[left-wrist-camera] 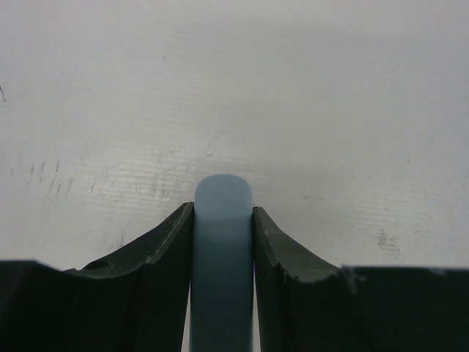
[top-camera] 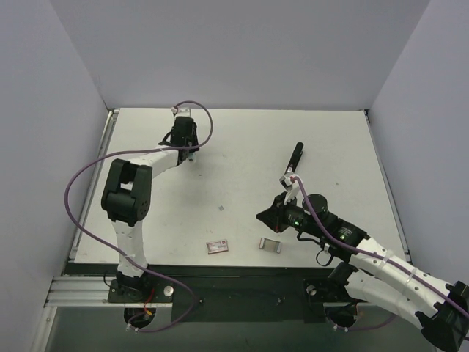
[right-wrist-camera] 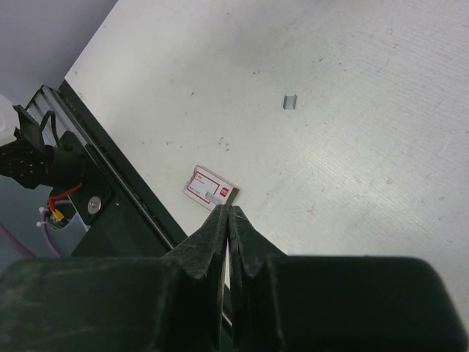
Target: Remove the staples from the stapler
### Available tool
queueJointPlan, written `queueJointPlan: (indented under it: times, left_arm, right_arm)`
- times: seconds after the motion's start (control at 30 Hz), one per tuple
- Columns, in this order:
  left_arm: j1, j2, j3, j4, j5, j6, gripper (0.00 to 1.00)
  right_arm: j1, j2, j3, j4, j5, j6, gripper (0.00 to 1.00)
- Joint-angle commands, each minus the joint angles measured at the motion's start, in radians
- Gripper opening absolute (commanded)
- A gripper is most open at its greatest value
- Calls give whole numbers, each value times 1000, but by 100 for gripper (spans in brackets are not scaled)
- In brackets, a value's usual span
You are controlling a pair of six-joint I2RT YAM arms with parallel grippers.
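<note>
Blue rod (left-wrist-camera: 223, 257): grips it in left end effector (left-wrist-camera: 223, 213), far left, about to let it go on the worktop. Holds right end effector (right-wrist-camera: 227, 209) clenched, apparently empty, near stapler (top-camera: 296, 156) lying right of centre on worktop (top-camera: 330, 132).

Matte white table top (top-camera: 242, 147), faint grey scuff marks. Black long-armed stapler (top-camera: 295, 156). On the near side of the stapler: shiny silver-grey metal strip (top-camera: 270, 245). Farther left: small flat white card box (top-camera: 217, 247) with red border and label. Pale blue round-ended bar (left-wrist-camera: 223, 249). Purple cables (top-camera: 80, 183).
</note>
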Motion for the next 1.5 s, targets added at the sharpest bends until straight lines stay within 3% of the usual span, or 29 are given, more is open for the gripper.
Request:
queueJointPlan:
  times: [0.0,0.1,0.27,0.5,0.63,0.7,0.73,0.8,0.83,1.2,1.47]
  left_arm:
    - [10,37,108,-22,-38,-15,0]
    - [11,60,128,-74,-36,-24,2]
    - [13,88,139,-113,-30,-59,22]
    - [13,105,113,-114,-27,-70,36]
    - [13,97,103,-120,-24,-67,53]
    - [11,88,93,-117,-24,-64,66]
    - [11,82,87,-117,-24,-65,67]
    - [11,68,77,-116,-21,-61,84]
    - [11,54,74,-116,-19,-53,86]
    - [-9,-156,33,-199,68,-91,89]
    - [-122,-399,-170,-95,172,-217,89]
  right_arm:
    - [7,-11,-4,46,-9,-4,0]
    - [9,-7,-4,46,-9,-3,0]
    - [9,-11,-1,34,-6,-3,0]
    - [7,-11,21,-1,1,-13,6]
    - [9,-13,33,-32,35,-17,26]
    - [4,-8,48,-59,54,-17,34]
    - [1,-5,62,-66,61,-15,36]
    - [-4,1,78,-81,72,-15,41]
    - [-8,7,85,-96,80,-14,45]
    - [-140,103,232,-247,290,20,58]
    - [-296,252,315,-265,322,71,62]
